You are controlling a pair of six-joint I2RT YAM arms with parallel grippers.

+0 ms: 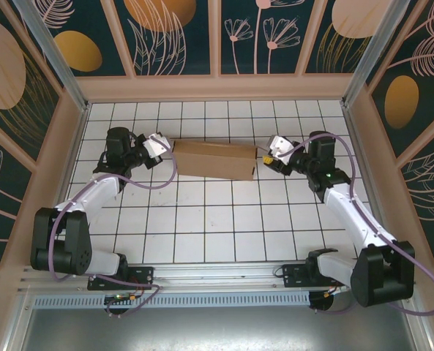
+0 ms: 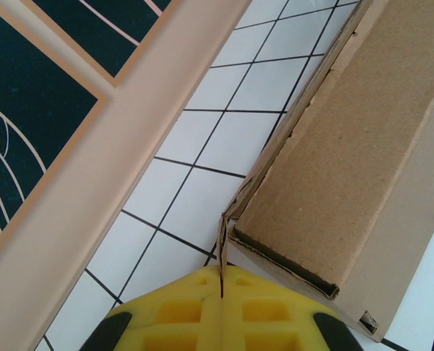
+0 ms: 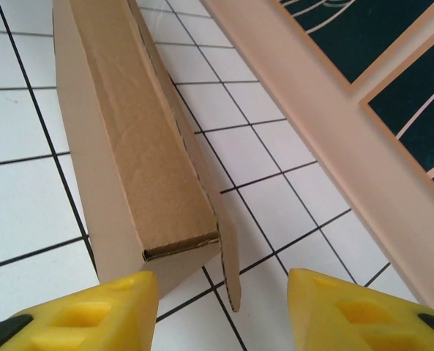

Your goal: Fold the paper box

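The paper box (image 1: 215, 159) is plain brown cardboard, folded into a long shallow box on the white tiled floor between the two arms. My left gripper (image 1: 167, 147) is at its left end, and in the left wrist view the yellow jaws (image 2: 222, 281) are shut on a thin side flap (image 2: 223, 238) that sticks out from the box corner (image 2: 326, 183). My right gripper (image 1: 265, 158) is at the box's right end, open. In the right wrist view its yellow fingers (image 3: 92, 311) straddle the box end (image 3: 151, 168) and a loose flap (image 3: 231, 263) without touching them.
A beige raised rim (image 1: 217, 88) runs along the back of the tiled floor (image 1: 217, 227), with patterned side walls (image 1: 26, 110) left and right. The rim lies well behind both wrists (image 2: 85, 183) (image 3: 334, 124). Open tiles lie in front of the box.
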